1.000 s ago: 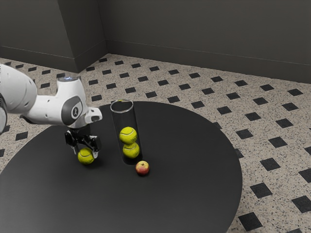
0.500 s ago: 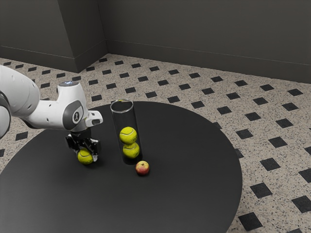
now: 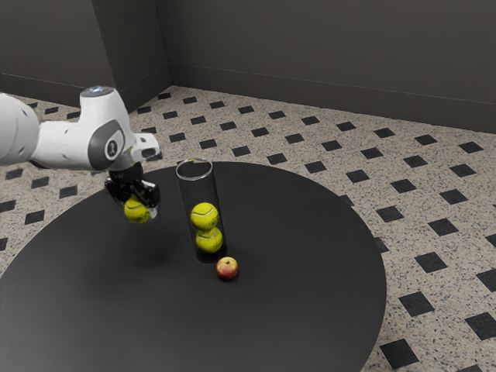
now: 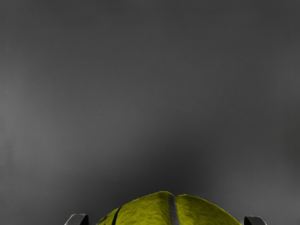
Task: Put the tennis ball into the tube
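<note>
My gripper (image 3: 138, 208) is shut on a yellow-green tennis ball (image 3: 136, 211), which hangs above the table at the exterior view's left of the tube. The clear tube (image 3: 200, 191) stands upright with an open rim and holds two tennis balls (image 3: 205, 217), one on top of the other. The held ball is lower than the tube's rim in that view. In the wrist view the gripper (image 4: 166, 221) has a fingertip on each side of the held tennis ball (image 4: 145, 209).
A red and yellow apple (image 3: 227, 268) lies on the round black table (image 3: 302, 310), close to the tube's base. Beyond the table are a speckled tiled floor and dark walls.
The ball has risen off the table in my gripper, and the arm has moved up with it. In the earlier frames the ball was down at the tabletop. The tube and apple have not moved.
</note>
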{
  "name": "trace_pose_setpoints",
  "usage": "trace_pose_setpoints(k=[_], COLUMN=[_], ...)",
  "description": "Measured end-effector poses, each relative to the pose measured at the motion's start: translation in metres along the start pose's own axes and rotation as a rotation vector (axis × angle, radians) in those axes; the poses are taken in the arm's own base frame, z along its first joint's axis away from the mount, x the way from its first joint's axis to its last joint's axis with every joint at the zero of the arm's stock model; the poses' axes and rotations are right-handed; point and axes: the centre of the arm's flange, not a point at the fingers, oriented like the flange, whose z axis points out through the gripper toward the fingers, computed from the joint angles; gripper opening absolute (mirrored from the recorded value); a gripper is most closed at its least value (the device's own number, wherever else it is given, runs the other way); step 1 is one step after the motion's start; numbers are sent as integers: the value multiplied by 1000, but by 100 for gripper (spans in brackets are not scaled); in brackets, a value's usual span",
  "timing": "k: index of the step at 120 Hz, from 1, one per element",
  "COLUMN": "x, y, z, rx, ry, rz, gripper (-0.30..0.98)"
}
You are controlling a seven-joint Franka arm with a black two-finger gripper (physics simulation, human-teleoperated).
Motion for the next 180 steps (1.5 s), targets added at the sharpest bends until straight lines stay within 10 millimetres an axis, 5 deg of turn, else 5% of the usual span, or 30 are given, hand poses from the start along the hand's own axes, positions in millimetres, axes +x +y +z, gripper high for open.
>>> trace_pose_setpoints(k=[26, 40, 68, 95, 180], x=[53, 69, 80, 90, 27], y=[15, 45, 93, 110, 149], z=[-125, -154, -154, -152, -161], rx=[-8, -19, -44, -43, -100], ry=[149, 176, 154, 156, 76], rz=[30, 79, 154, 179, 239], gripper=[27, 29, 32, 29, 36])
